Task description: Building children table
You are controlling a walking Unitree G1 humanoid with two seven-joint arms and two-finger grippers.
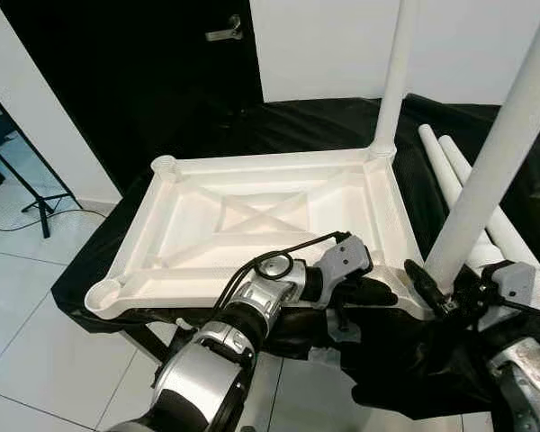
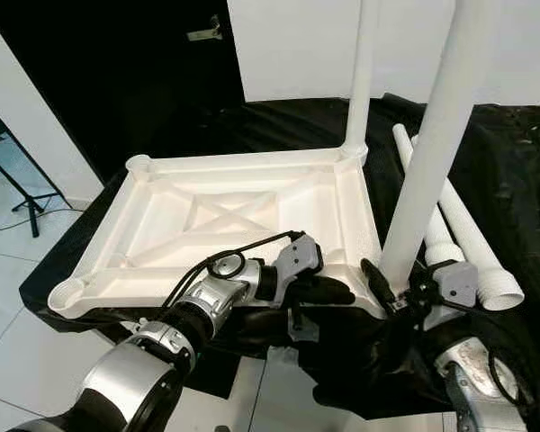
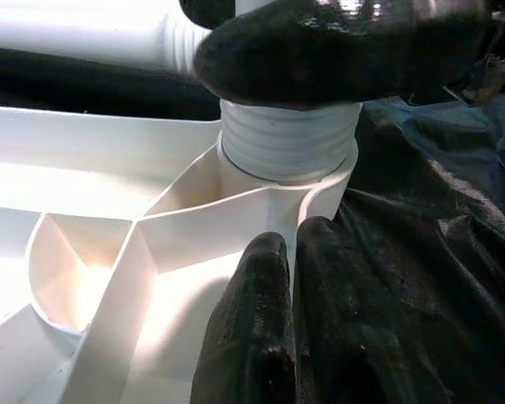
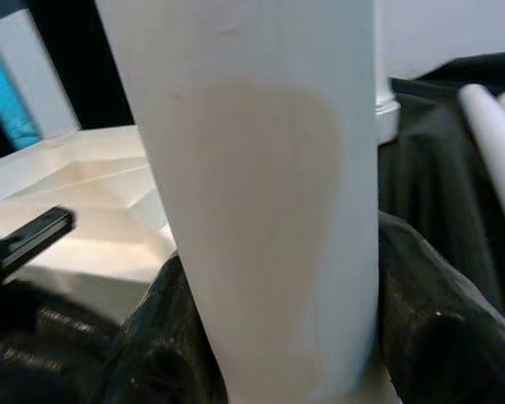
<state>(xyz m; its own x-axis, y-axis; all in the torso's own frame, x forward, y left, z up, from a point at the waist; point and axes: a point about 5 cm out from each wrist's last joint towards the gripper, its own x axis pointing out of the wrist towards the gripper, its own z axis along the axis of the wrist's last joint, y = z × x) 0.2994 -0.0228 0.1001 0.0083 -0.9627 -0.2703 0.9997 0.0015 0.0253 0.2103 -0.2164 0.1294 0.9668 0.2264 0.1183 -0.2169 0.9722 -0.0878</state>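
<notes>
On the black cloth (image 1: pixel 279 126): the white children's table top (image 1: pixel 252 225) lay upside down, ribs facing up, over a surface hidden by the cloth.
Far corner: one white leg (image 1: pixel 394 81) stood upright in its socket, its upper end cut off by the frame.
Near right corner: a second leg (image 1: pixel 495 153) stood in its socket, threads visible in the left wrist view; its top was cut off too.
Right hand (image 1: pixel 436 292): closed around the second leg's base.
Left hand (image 1: pixel 378 292): narrow, fingers (image 3: pixel 261 337) pinching the rim beside that socket.
Spare legs (image 1: pixel 450 175): two lay on the cloth, right of the table top, partly hidden.
</notes>
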